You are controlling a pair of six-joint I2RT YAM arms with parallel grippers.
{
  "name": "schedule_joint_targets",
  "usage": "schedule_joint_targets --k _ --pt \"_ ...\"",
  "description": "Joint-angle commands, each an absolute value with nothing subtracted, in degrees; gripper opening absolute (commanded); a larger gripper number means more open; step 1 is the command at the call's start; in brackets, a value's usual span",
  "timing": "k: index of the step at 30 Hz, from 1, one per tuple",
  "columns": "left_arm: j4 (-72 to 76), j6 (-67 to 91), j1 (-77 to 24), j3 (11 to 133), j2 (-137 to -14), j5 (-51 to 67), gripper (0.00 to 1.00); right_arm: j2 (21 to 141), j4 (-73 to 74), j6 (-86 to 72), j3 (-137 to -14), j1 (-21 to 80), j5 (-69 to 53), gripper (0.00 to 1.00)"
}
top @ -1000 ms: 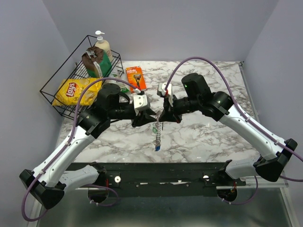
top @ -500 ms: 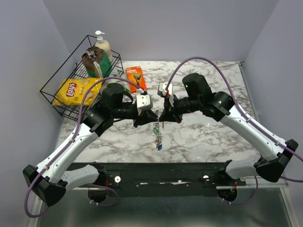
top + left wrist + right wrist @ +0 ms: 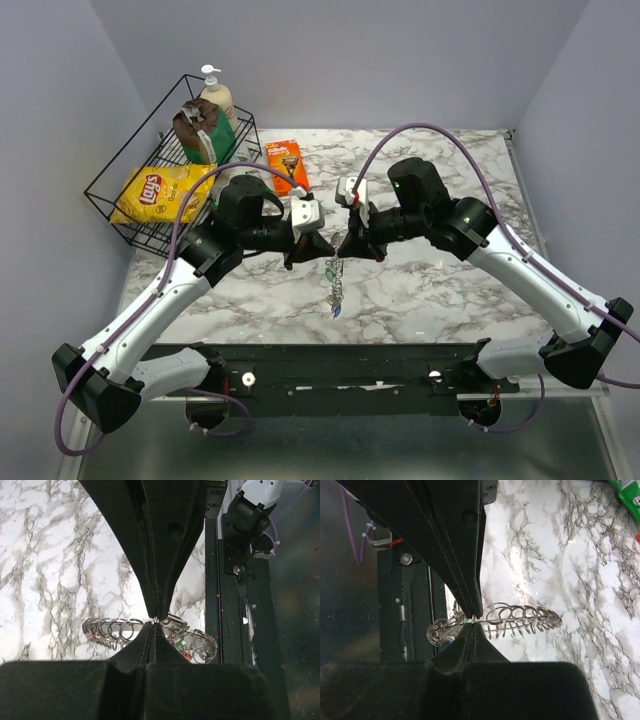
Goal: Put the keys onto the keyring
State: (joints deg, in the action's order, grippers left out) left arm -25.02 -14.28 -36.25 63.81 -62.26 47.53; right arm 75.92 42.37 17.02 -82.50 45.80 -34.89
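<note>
The keyring (image 3: 334, 288), a grey wire coil, hangs in the air above the marble table between my two grippers. My left gripper (image 3: 319, 250) is shut on its wire, and so is my right gripper (image 3: 344, 248), tip to tip. The coil's loops show in the left wrist view (image 3: 109, 629) and in the right wrist view (image 3: 522, 616). Small keys hang on it: a green tag (image 3: 330, 270), a blue tag (image 3: 337, 312), and green and red tags (image 3: 186, 649) in the left wrist view. A bunch of small rings (image 3: 438, 630) hangs at the coil's end. The slim silver key cannot be told apart.
An orange razor pack (image 3: 287, 165) lies at the back of the table. A black wire basket (image 3: 120, 205) at the back left holds a yellow chips bag (image 3: 158, 190), a soap bottle (image 3: 217, 100) and a brown bag. The black frame (image 3: 340, 365) runs along the table's near edge.
My left arm has shifted a little to the right and toward the back. My left gripper has closed and my right gripper stays shut on the keyring, which still hangs between them.
</note>
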Motion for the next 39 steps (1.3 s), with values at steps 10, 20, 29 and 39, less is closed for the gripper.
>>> schedule_joint_targets --k 10,20,29,39 --pt "7.1 1.9 -36.6 47.1 -52.0 47.5 0.0 69.4 29.4 13.2 -77.1 46.1 -31.0 0.39" --pt "30.5 7.6 -36.6 36.5 -46.2 45.1 0.0 63.5 24.2 11.1 -72.7 45.3 -30.6 0.65" --pt "55.6 16.9 -36.7 26.5 -43.2 42.4 0.0 61.3 20.9 9.4 -70.2 43.5 -37.0 0.69" --pt "64.8 20.5 -36.7 24.6 -43.4 43.9 0.0 58.9 16.1 9.2 -67.2 42.4 -50.3 0.65"
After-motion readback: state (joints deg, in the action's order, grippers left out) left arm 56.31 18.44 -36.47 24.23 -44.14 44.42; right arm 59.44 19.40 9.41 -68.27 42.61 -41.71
